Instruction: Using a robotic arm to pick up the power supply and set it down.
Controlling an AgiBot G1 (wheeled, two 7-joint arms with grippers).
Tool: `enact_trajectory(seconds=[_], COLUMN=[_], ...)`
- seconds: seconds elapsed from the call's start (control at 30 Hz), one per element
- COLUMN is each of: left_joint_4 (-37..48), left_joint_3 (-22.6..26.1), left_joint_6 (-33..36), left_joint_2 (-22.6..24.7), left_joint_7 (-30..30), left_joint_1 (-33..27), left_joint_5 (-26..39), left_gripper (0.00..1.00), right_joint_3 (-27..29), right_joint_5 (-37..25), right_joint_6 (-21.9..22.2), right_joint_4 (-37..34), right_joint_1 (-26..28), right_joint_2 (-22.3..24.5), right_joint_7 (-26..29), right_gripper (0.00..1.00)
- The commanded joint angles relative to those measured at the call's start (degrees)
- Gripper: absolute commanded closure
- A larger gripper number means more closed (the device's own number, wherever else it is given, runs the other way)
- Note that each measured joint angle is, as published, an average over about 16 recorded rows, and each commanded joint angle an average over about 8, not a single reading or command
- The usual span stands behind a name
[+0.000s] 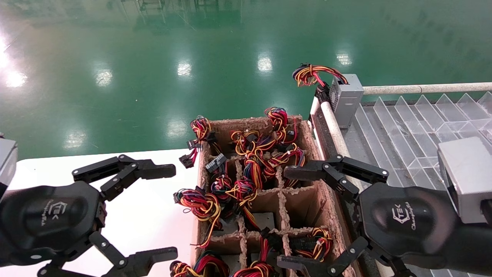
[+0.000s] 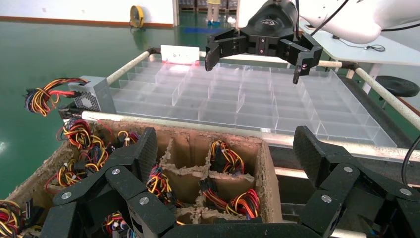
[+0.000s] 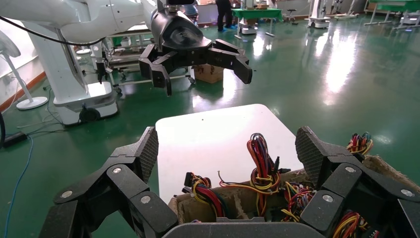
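Observation:
The power supply point(image 1: 346, 98) is a small grey metal box standing on the far left corner of a clear divided tray point(image 1: 407, 127). Its looped red-yellow wire bundle point(image 1: 313, 74) hangs out past the tray's edge. The left wrist view shows the power supply point(image 2: 91, 95) beyond the carton. My right gripper point(image 1: 286, 217) hovers open over the right side of the cardboard carton point(image 1: 307, 130), well short of the power supply, holding nothing. My left gripper point(image 1: 169, 211) is open and empty above the white table point(image 1: 153, 223). Each wrist view shows its own gripper wide open: the left gripper point(image 2: 225, 151) and the right gripper point(image 3: 229, 148).
The worn carton has cardboard cells point(image 2: 190, 163) holding several wire bundles point(image 1: 246, 169). A white pipe rail point(image 1: 423, 89) frames the tray. Green floor lies beyond. Each wrist view shows the other arm's gripper farther off: the right gripper point(image 2: 262, 47) and the left gripper point(image 3: 198, 54).

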Motion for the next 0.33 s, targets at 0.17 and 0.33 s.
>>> enact_trajectory(seconds=[0.17, 0.33], left_joint_4=[0.0, 0.0], left_joint_3=[0.0, 0.0], left_joint_6=[0.0, 0.0], left_joint_2=[0.0, 0.0], left_joint_7=[0.0, 0.0], left_joint_1=[0.0, 0.0], left_joint_5=[0.0, 0.0], left_gripper=[0.0, 0.0], right_joint_3=[0.0, 0.0], right_joint_5=[0.0, 0.0], right_joint_6=[0.0, 0.0], right_joint_4=[0.0, 0.0], right_joint_1=[0.0, 0.0], right_joint_2=[0.0, 0.0], right_joint_7=[0.0, 0.0], right_gripper=[0.0, 0.0])
